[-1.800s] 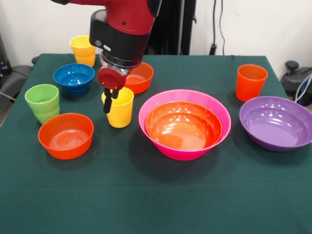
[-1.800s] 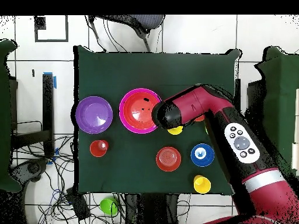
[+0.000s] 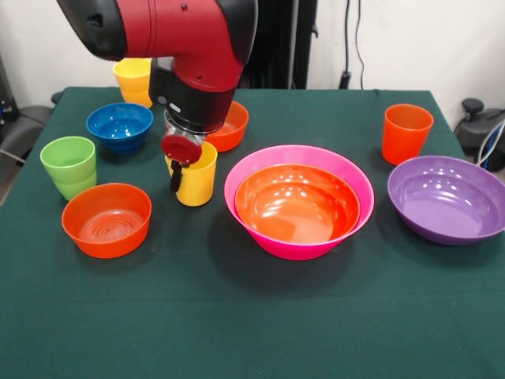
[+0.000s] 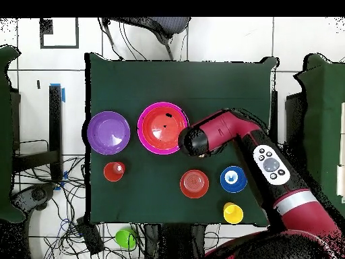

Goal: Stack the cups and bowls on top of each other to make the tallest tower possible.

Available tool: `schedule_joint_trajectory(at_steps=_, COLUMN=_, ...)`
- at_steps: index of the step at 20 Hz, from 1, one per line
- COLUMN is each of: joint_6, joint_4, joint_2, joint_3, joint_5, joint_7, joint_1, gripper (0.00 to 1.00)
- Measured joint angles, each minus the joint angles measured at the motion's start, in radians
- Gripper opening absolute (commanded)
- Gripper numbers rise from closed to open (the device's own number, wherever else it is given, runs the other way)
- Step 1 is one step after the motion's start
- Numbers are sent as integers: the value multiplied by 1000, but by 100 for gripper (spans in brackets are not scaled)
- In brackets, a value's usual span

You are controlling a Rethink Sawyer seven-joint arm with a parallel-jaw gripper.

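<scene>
My gripper (image 3: 178,169) is down at the near left rim of a yellow cup (image 3: 197,178) that stands upright on the green table; the cup hides part of the gripper. The largest pink bowl (image 3: 300,248) holds the large orange bowl (image 3: 297,204), just right of that cup. In the overhead view my arm (image 4: 202,140) covers the gripper and this cup, next to the pink bowl (image 4: 143,128). The purple bowl (image 3: 450,197) and orange cup (image 3: 406,132) stand at the right.
A small orange bowl (image 3: 106,219), green cup (image 3: 69,164), blue bowl (image 3: 120,125) and second yellow cup (image 3: 134,79) stand at the left. Another small orange bowl (image 3: 230,126) sits behind my gripper. Cables and chairs ring the table (image 4: 182,81).
</scene>
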Motion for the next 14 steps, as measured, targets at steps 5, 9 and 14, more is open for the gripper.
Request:
schedule_joint_trajectory(at_steps=5, joint_6=-9, joint_4=0, joint_2=30, joint_3=0, joint_5=10, joint_7=0, joint_1=-13, gripper=100)
schedule_joint_trajectory(at_steps=9, joint_6=-31, joint_4=3, joint_2=47, joint_3=3, joint_5=32, joint_7=0, joint_1=-27, gripper=0)
schedule_joint_trajectory(at_steps=14, joint_6=-39, joint_4=5, joint_2=51, joint_3=5, joint_5=58, joint_7=0, joint_1=-40, gripper=0)
